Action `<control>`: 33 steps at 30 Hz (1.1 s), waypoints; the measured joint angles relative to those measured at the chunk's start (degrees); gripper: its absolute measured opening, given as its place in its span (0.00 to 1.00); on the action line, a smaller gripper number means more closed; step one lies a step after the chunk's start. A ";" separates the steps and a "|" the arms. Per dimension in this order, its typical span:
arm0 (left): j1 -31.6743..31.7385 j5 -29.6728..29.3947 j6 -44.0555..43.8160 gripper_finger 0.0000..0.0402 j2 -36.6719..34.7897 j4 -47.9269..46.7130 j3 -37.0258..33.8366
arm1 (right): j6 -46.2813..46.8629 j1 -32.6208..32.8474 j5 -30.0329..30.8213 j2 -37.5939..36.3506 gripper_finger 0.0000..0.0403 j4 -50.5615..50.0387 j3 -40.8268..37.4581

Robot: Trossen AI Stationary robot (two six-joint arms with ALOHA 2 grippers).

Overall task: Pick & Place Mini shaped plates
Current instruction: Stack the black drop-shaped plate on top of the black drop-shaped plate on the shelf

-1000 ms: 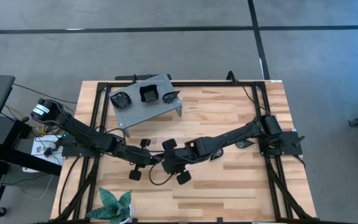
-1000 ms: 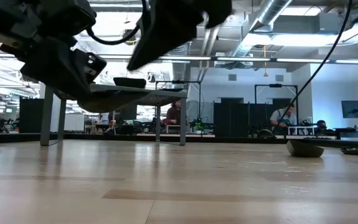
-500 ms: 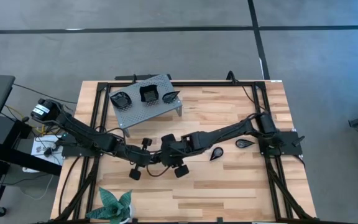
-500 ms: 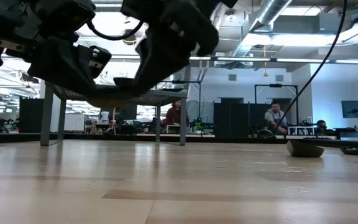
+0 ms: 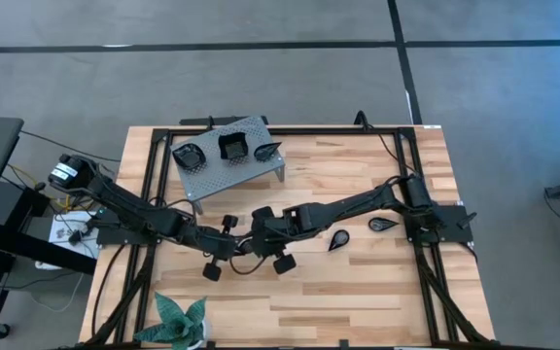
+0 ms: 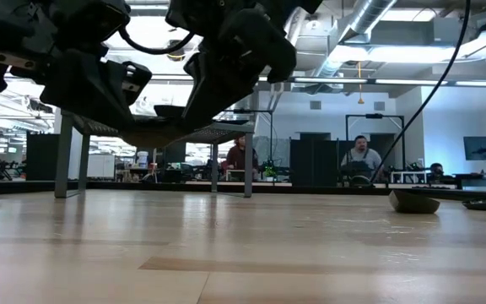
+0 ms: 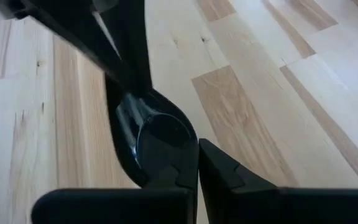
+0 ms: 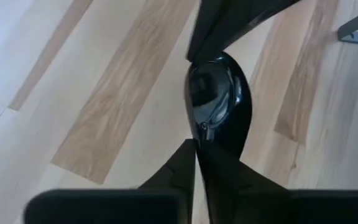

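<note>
Mid-table handover: left gripper (image 5: 239,249) and right gripper (image 5: 251,243) both pinch one plate (image 8: 218,99); next, left must release toward 9 o'clock.

The high camera looked straight down on the whole pale wooden table (image 5: 358,292); the low camera sat at tabletop height, facing the room; both wrist cameras looked closely at one shared glossy black teardrop dish (image 8: 219,99).
</note>
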 joint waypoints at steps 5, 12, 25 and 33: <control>0.97 -0.44 -0.49 0.06 0.00 0.09 -0.04 | 0.00 0.06 -0.08 0.02 0.01 -0.09 -0.02; 1.24 -0.45 -0.69 0.17 0.00 0.56 -0.04 | 0.39 0.17 0.12 0.02 0.02 -3.44 -0.02; 1.11 -13.33 -1.08 0.21 -6.29 2.40 -0.04 | 4.51 4.46 14.60 -0.04 0.01 -25.73 5.57; 1.00 -13.30 -1.10 0.20 -15.20 2.18 -0.02 | -12.85 0.64 44.96 -0.20 0.01 -40.73 14.29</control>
